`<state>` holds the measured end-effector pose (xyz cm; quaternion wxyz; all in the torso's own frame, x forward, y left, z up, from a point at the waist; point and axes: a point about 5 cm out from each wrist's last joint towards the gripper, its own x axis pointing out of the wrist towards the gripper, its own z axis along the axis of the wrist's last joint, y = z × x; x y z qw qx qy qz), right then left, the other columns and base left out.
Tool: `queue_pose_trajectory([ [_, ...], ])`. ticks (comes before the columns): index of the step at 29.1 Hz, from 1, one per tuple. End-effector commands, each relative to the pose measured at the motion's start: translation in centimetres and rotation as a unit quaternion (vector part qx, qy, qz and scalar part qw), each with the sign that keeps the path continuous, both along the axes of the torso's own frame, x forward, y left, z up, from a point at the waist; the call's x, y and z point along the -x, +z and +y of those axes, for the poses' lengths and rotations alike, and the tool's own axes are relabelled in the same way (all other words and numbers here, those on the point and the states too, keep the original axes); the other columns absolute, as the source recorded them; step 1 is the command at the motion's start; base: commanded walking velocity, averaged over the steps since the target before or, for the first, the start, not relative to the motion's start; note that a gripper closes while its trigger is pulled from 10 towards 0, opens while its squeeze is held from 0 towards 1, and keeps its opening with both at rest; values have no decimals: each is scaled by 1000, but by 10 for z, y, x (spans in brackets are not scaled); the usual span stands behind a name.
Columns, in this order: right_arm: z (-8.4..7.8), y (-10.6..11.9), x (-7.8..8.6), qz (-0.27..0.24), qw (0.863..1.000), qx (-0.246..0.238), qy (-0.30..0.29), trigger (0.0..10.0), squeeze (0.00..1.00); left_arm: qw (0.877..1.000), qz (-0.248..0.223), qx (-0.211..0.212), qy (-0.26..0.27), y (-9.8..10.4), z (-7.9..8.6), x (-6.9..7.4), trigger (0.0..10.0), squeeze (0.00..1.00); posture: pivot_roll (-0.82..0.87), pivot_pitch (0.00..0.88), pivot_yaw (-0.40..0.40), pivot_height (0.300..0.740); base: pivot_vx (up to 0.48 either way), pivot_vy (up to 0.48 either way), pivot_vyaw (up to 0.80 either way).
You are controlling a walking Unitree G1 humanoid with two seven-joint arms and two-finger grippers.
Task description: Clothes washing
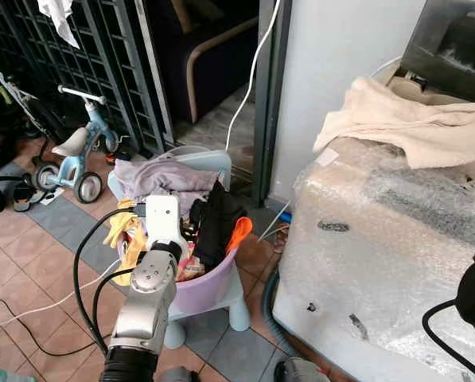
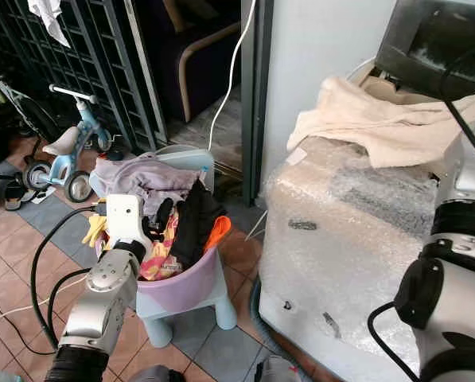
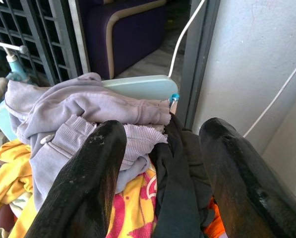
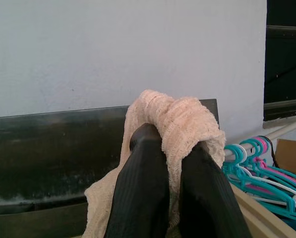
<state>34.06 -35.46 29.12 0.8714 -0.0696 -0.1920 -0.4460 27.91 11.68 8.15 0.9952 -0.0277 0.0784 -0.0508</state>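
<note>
Hovering over a lilac laundry basket (image 1: 213,290) heaped with clothes, the left gripper (image 3: 160,163) has its fingers spread apart above a lavender hoodie (image 3: 83,119). The right gripper (image 4: 175,171) pinches a cream knitted cloth (image 4: 180,121), near the bubble-wrapped washing machine (image 1: 380,255) with its beige towel (image 1: 404,119).

I stand on a terracotta tiled floor (image 1: 30,263). Left of the dark doorframe (image 1: 262,95) runs a black metal grille (image 1: 102,56); beyond the doorframe sits a dark armchair (image 1: 213,56). Right of it, a pale wall (image 1: 340,56) catches daylight.
</note>
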Motion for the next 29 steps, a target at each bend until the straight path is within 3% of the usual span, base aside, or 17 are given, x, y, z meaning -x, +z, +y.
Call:
queue_pose_trajectory([
  [1, 7, -1, -7, 11, 1000, 5, 22, 10000, 0, 1000, -2, 2, 8, 2, 2, 1, 10000, 0, -19, 50, 44, 740, 0, 0, 0],
  [2, 10, -13, -11, 34, 998, -12, 43, 10000, 1000, 1000, -1, 2, 7, 2, 2, 1, 10000, 0, -22, 52, 44, 740, 0, 0, 0],
  [6, 27, -54, -24, 117, 984, -62, 116, 10000, 1000, 1000, 2, 2, 2, 1, 0, 1, 10000, 0, -23, 56, 47, 740, 0, 0, 0],
  [8, 42, -67, -30, 149, 973, -53, 166, 10000, 1000, 1000, 2, 2, 1, 1, 0, 1, 10000, 0, -26, 57, 47, 740, 0, 0, 0],
  [10, 46, -70, -31, 159, 970, -46, 176, 10000, 1000, 1000, 3, 2, 1, 1, 1, 1, 10000, 0, -27, 57, 47, 740, 0, 0, 0],
  [12, 51, -70, -32, 146, 967, -50, 203, 10000, 1000, 1000, 3, 2, 1, 1, 1, 1, 10000, 0, -29, 56, 48, 740, 0, 0, 0],
  [15, 67, -63, -32, 110, 960, -16, 256, 10000, 1000, 1000, 3, 2, 1, 1, 1, 0, 10000, 0, -31, 51, 48, 740, 0, 0, 0],
  [21, 96, -70, -31, 105, 937, 0, 333, 10000, 1000, 1000, 3, 3, 3, 1, 1, -1, 10000, 0, -32, 44, 50, 740, 0, 0, 0],
  [22, 113, -75, -30, 101, 923, -4, 372, 10000, 1000, 1000, 2, 2, 3, 1, 1, -1, 10000, 0, -33, 42, 52, 740, 0, 0, 0],
  [23, 119, -77, -29, 99, 917, -6, 387, 10000, 1000, 1000, 2, 2, 3, 1, 1, -1, 10000, 0, -33, 40, 53, 740, 0, 0, 0],
  [26, 143, -81, -23, 91, 899, 0, 428, 10000, 1000, 1000, 1, 2, 3, 2, 0, -2, 10000, 0, -34, 38, 54, 740, 0, 0, 0],
  [29, 155, -85, -20, 92, 890, 11, 446, 10000, 1000, 1000, 0, 3, 2, 2, 0, -2, 10000, 0, -34, 33, 54, 740, 0, 0, 0],
])
